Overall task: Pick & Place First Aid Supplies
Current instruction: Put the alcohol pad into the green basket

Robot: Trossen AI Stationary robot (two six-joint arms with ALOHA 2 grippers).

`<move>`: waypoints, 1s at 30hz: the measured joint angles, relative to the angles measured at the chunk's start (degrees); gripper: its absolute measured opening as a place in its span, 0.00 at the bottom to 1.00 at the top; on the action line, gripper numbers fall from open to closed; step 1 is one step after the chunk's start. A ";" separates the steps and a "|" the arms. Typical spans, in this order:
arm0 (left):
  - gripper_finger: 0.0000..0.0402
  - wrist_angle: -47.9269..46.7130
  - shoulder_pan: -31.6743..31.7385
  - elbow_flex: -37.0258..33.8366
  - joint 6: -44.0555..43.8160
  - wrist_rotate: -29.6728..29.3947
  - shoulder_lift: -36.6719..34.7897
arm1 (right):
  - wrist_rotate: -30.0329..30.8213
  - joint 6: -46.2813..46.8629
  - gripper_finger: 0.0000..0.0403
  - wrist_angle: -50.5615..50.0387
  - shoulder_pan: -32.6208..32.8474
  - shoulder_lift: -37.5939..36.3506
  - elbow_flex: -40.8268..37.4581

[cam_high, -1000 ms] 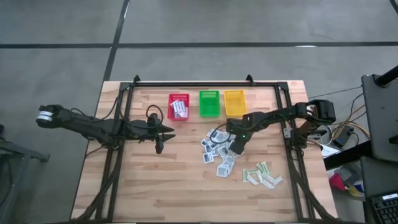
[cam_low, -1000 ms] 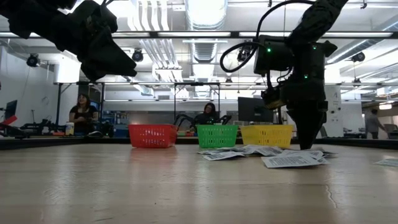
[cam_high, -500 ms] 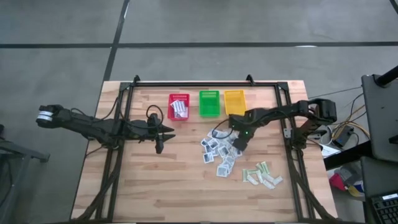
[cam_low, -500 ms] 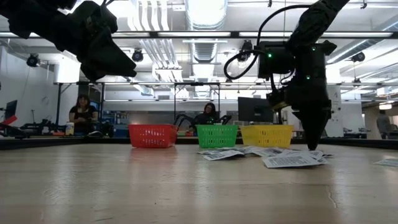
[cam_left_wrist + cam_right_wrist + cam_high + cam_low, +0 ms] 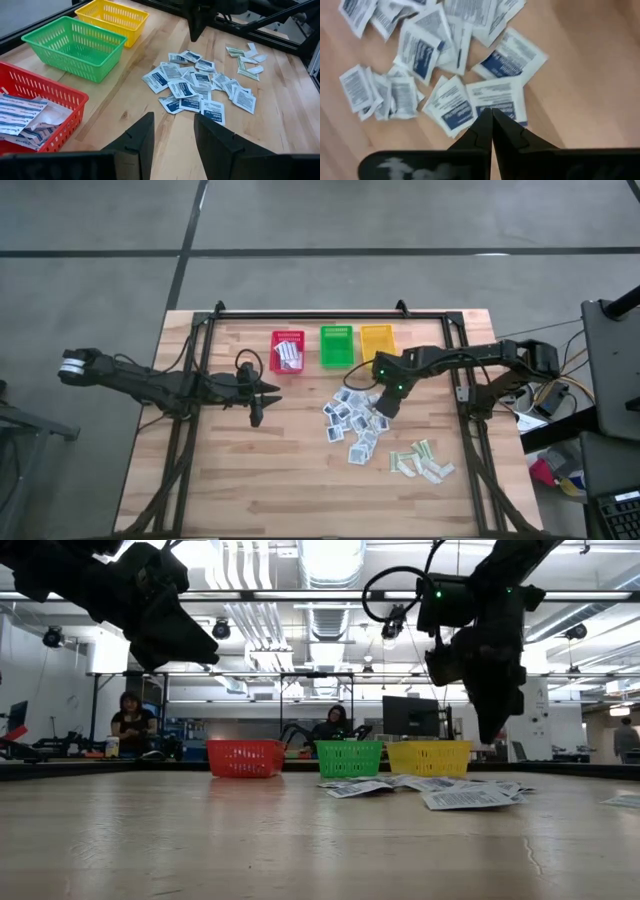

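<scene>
Few packets [image 5: 22, 117] lie in the red basket [image 5: 287, 351]; most [image 5: 352, 420] remain on the tabletop [image 5: 250, 480], right gripper [image 5: 380, 409] closed empty above them, left gripper [image 5: 256, 418] open.

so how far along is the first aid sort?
Early. Done: some oblong packets lie in the red basket. In hand: nothing; the right gripper hangs shut and empty above the square packets, and the left gripper waits open. Left: that pile, the pale strips; green basket and yellow basket look empty.

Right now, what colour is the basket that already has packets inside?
Red. The red basket holds white packets with blue stripes, seen best in the left wrist view.
</scene>
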 joint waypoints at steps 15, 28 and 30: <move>0.33 -0.23 -0.01 0.00 0.16 -0.57 -0.01 | -1.19 0.01 0.36 -0.23 -0.01 3.14 -0.63; 0.33 -0.44 0.02 0.00 0.42 -0.79 0.00 | 0.82 0.47 0.59 -0.02 -0.02 3.55 -0.89; 0.33 -0.44 0.00 0.00 0.42 -0.82 0.00 | 0.99 0.50 0.63 0.21 -0.03 4.23 -0.92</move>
